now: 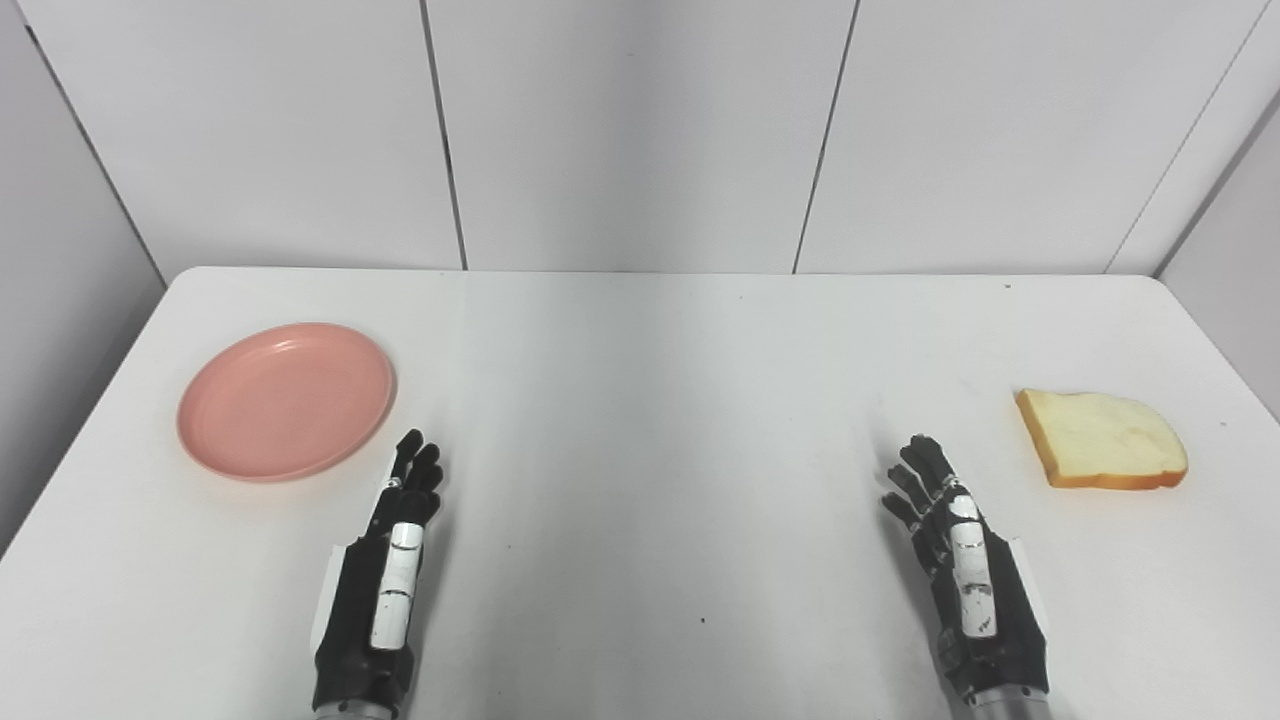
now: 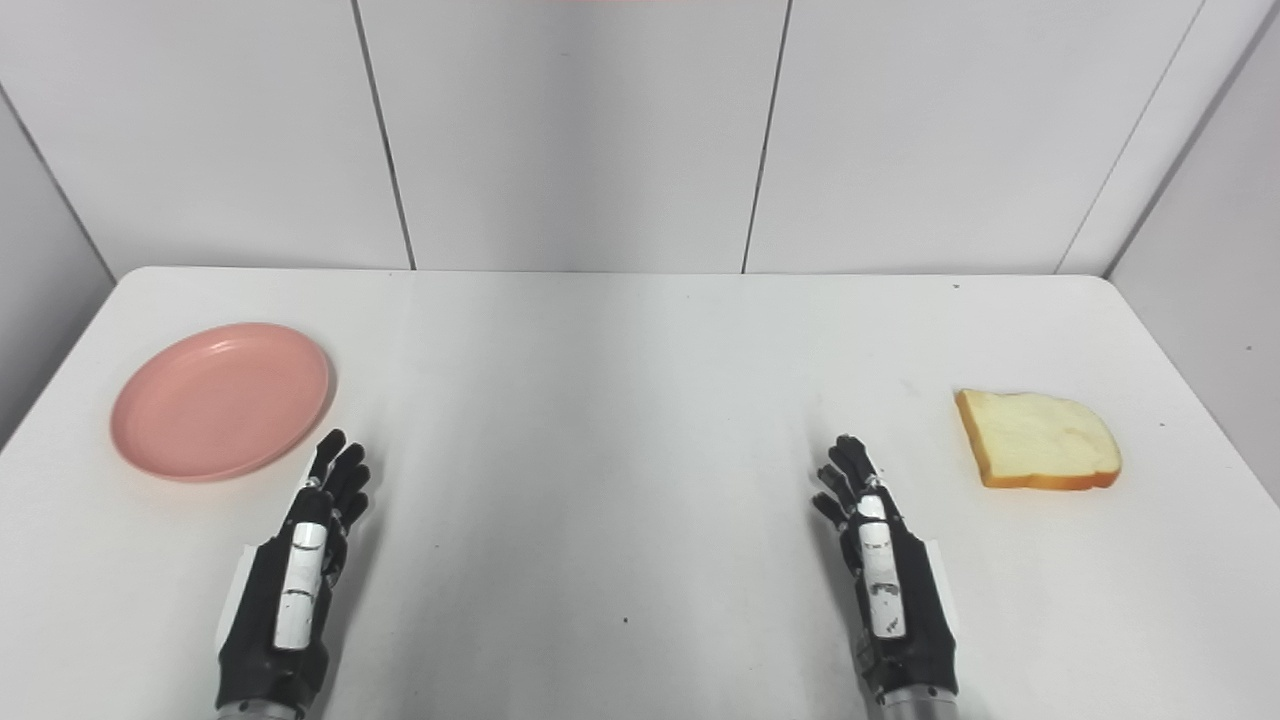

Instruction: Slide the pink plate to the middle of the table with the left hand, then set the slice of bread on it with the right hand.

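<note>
- round pink plastic plate sits on the left side of the white rectangular table, well away from the middle, upright, nothing on it.
- plate's near-right rim is close to the left hand's fingertips but a sliver of table shows between them, not touching.
- slice of pale bread with a tan crust lies flat on the table's right side, near the right edge, well apart from the plate.
- bread's straight cut side faces left toward the table's centre, rounded top points right.
- left hand, black with a white strip along the thumb side, comes in from the bottom left and is held edge-up over the near part of the table.
- left fingers are stretched forward and packed close together, slightly curled at the tips, holding nothing.
- right hand, same black and white build, comes in from the bottom right, also edge-up.
- right fingers are stretched forward with small gaps between them, a bit fanned out, holding nothing.
- right hand is near the bread, to its left and nearer the camera, clear gap between them.
- both hands are well apart from each other, the bare middle of the table between them.
- cannot tell if either hand rests on the table or hangs just above it.
- grey panelled wall stands behind the table's far edge.
</note>
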Controlling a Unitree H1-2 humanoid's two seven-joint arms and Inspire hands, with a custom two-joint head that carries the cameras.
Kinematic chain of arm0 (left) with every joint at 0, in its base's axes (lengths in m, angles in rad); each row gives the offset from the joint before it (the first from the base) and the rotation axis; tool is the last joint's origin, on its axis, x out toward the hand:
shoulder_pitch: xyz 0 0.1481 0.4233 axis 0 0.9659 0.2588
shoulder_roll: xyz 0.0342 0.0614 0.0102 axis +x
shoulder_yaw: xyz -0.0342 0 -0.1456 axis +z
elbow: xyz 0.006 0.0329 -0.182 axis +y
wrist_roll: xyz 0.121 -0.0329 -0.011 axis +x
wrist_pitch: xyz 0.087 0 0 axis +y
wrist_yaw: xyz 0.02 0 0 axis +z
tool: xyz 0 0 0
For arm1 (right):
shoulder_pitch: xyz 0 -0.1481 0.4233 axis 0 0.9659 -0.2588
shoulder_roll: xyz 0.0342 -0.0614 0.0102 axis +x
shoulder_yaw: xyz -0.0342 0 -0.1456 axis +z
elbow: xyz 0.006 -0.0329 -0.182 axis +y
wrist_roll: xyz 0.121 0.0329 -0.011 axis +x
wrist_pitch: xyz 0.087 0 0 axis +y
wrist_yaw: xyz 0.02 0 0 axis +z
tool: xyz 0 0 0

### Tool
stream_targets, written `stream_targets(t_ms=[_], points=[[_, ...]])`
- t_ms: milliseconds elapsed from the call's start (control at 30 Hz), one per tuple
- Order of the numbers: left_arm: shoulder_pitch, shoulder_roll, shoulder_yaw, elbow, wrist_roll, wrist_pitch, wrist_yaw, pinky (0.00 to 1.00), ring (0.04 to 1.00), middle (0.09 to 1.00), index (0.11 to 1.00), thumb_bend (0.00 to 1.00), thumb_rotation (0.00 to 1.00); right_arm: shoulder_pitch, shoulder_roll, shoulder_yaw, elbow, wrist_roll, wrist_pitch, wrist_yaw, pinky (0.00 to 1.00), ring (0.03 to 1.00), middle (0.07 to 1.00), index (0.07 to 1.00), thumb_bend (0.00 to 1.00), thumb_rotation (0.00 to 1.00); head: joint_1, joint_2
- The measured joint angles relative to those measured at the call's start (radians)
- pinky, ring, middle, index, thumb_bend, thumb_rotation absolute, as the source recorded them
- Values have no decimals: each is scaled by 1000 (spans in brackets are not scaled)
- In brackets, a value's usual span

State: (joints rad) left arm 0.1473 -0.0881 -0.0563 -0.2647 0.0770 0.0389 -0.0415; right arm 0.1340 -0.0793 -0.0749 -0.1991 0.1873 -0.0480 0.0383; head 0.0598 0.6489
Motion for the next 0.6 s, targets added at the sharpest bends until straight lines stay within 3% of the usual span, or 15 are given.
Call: stream_targets(t_ms=[233,267,600], points=[[-4,-11,-42,49,67,-32,24,932,957,949,934,503,972,-12,-17,-14,30,50,-13,49,918,917,934,910,775,976,100,-52],[-5,-12,-45,58,74,-40,28,934,960,952,937,497,970,-16,-20,-22,39,57,-23,58,924,919,936,911,767,978,123,-73],[-10,-20,-69,123,101,-105,65,954,973,969,953,471,1000,-35,-34,-43,84,107,-76,90,938,924,934,915,759,982,163,-133]])
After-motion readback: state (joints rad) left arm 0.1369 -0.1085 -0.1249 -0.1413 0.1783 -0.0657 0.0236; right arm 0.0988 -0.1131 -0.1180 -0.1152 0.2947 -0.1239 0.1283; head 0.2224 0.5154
